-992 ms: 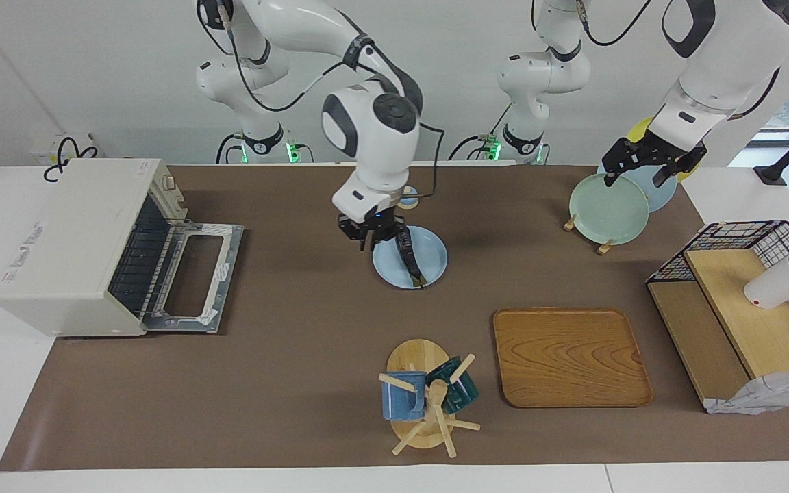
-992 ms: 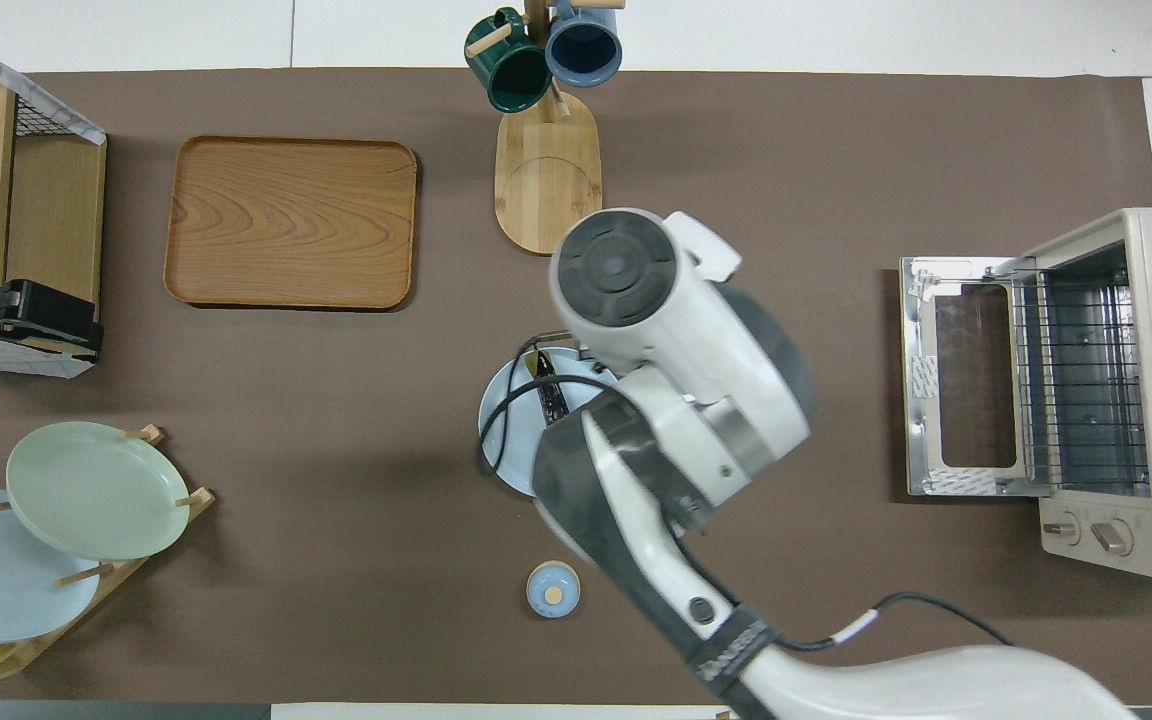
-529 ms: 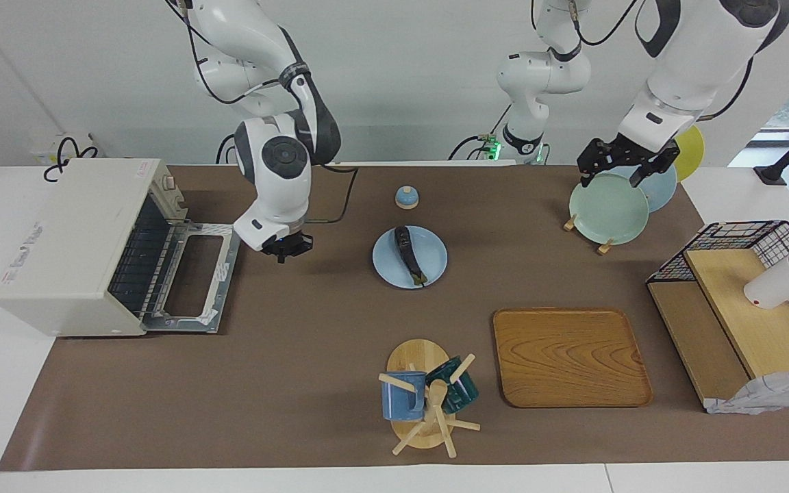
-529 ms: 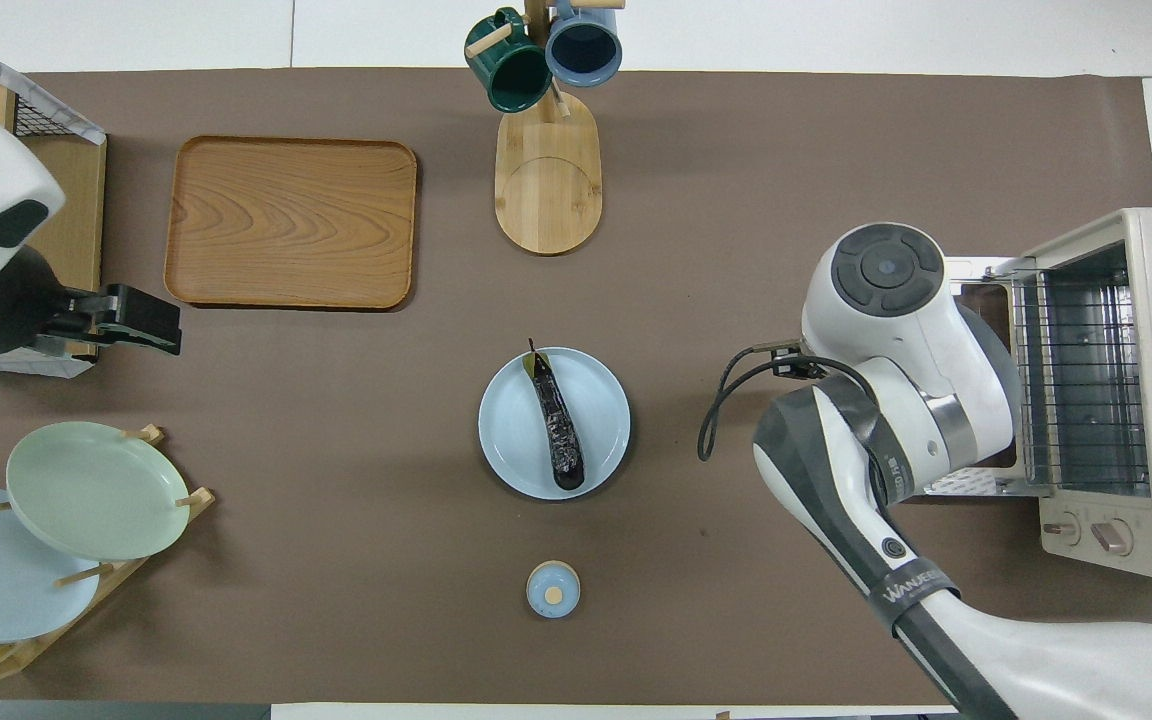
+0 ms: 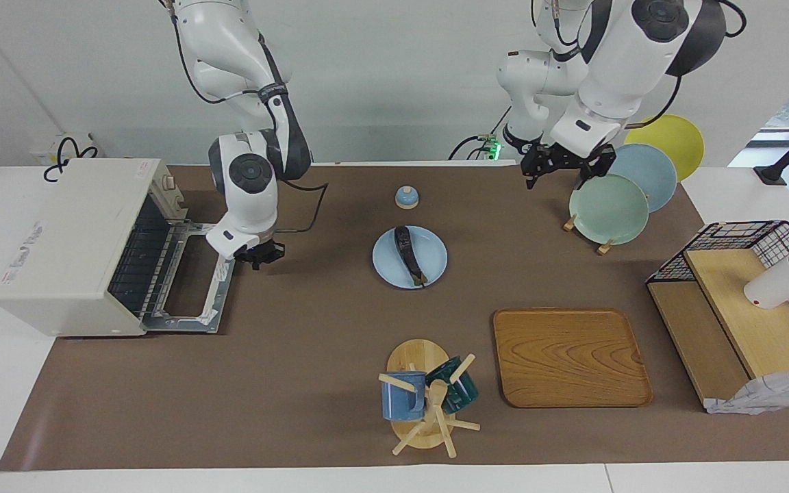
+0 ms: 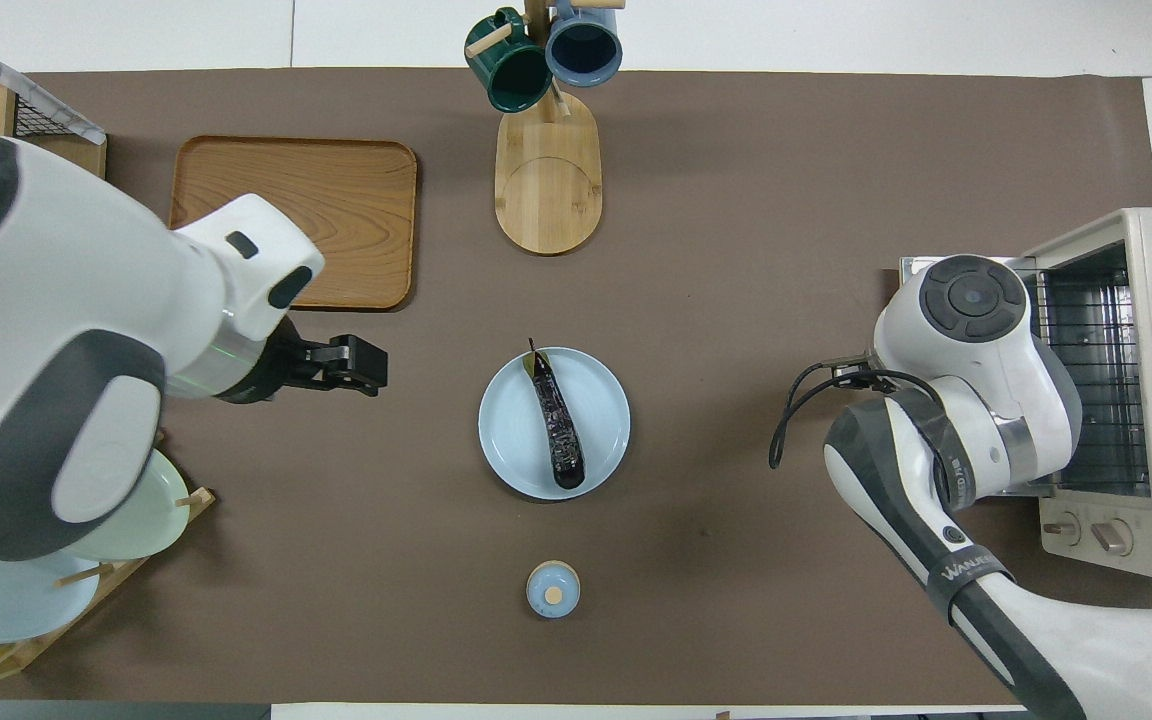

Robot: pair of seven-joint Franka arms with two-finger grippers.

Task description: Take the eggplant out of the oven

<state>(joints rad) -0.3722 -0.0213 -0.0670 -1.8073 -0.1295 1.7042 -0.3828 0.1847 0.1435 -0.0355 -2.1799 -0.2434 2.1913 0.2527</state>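
Facing view: eggplant (image 5: 408, 255) lies on blue plate (image 5: 409, 257), out of oven (image 5: 86, 246), well apart from right gripper (image 5: 260, 255). Right gripper low beside dropped oven door (image 5: 192, 277), holds nothing, finger gap can't tell. Left gripper (image 5: 557, 164) over table nr plate rack (image 5: 603, 239), empty, fingers wide open. Risk: right gripper clips door edge if it swings low.

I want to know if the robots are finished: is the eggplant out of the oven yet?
Yes, it looks done. The long dark purple eggplant lies on the round light blue plate in the middle of the table, held by nobody. The boxy off-white oven stands with its door down, only the wire rack showing inside. The right gripper is by that door's edge, so closing it may be left. The left gripper hangs beside the plate rack.
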